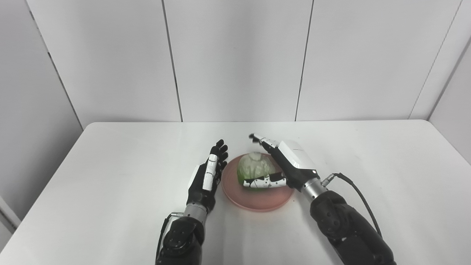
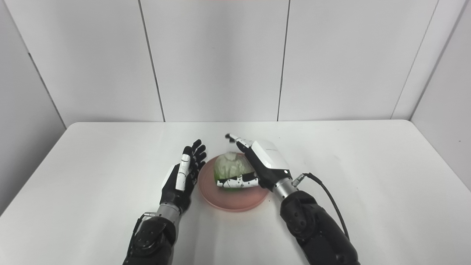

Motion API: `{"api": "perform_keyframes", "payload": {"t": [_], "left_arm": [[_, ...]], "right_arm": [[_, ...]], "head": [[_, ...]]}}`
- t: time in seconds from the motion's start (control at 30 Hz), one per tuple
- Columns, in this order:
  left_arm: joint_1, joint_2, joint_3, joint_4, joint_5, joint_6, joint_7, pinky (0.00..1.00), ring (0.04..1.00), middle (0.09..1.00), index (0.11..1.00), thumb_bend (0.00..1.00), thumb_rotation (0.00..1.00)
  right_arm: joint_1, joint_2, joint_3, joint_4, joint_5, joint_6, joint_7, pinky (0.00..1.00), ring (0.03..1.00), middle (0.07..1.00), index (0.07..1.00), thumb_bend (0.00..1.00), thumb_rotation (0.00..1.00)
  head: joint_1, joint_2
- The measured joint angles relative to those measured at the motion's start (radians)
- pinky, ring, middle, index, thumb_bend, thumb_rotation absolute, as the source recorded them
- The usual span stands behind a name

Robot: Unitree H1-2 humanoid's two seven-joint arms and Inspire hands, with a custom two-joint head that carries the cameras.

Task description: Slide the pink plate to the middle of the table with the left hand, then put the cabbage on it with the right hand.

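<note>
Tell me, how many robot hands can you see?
2. The left hand is beside the pink plate's left edge, fingers apart. The right hand is over the plate, around the cabbage.

On the tabletop, cabbage sits on the pink plate; right hand cups it, left hand spread beside.

green cabbage on pink plate, mid-table

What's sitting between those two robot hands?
The pink plate with the cabbage on it, seen in both views. The left hand stands beside its rim; the right hand cups the cabbage.
</note>
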Motion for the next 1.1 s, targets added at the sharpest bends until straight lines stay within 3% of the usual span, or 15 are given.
{"api": "perform_keyframes", "payload": {"t": [0.13, 0.3, 0.4, 0.47, 0.77, 1.1], "left_arm": [[0.000, 0.006, -0.002, -0.003, 0.002, 0.010, 0.000, 1.00, 1.000, 0.969, 0.961, 0.78, 1.00], [0.001, 0.021, -0.004, -0.005, 0.004, 0.017, 0.000, 1.00, 0.986, 0.967, 0.967, 0.77, 1.00], [0.001, 0.026, -0.004, -0.006, 0.004, 0.017, 0.000, 1.00, 0.985, 0.963, 0.964, 0.77, 1.00], [0.005, 0.027, -0.004, -0.014, 0.003, 0.021, 0.000, 1.00, 0.996, 0.968, 0.968, 0.77, 1.00], [0.019, 0.032, 0.006, -0.037, -0.008, 0.033, -0.017, 1.00, 0.999, 0.981, 0.978, 0.79, 1.00], [0.031, 0.053, 0.010, -0.051, -0.006, 0.037, -0.020, 1.00, 1.000, 1.000, 1.000, 0.77, 1.00]], "right_arm": [[0.027, -0.012, -0.019, -0.037, 0.042, -0.012, 0.027, 0.95, 1.000, 1.000, 1.000, 0.76, 0.80], [0.073, -0.015, -0.055, -0.087, 0.084, -0.012, 0.043, 0.96, 1.000, 1.000, 1.000, 0.79, 0.85], [0.104, 0.005, -0.110, -0.083, 0.152, -0.013, 0.036, 0.97, 1.000, 1.000, 1.000, 0.77, 0.84], [0.128, 0.029, -0.156, -0.081, 0.229, -0.013, 0.037, 1.00, 1.000, 1.000, 1.000, 0.73, 0.84], [0.187, 0.189, -0.367, -0.046, 0.651, -0.013, 0.068, 1.00, 1.000, 1.000, 1.000, 0.72, 0.89], [0.201, 0.212, -0.392, -0.029, 0.676, -0.011, 0.053, 1.00, 1.000, 1.000, 1.000, 0.71, 0.94]], "head": [[-0.011, 0.000], [-0.018, -0.002], [-0.023, -0.002], [-0.026, -0.002], [-0.035, 0.000], [-0.041, 0.005]]}}
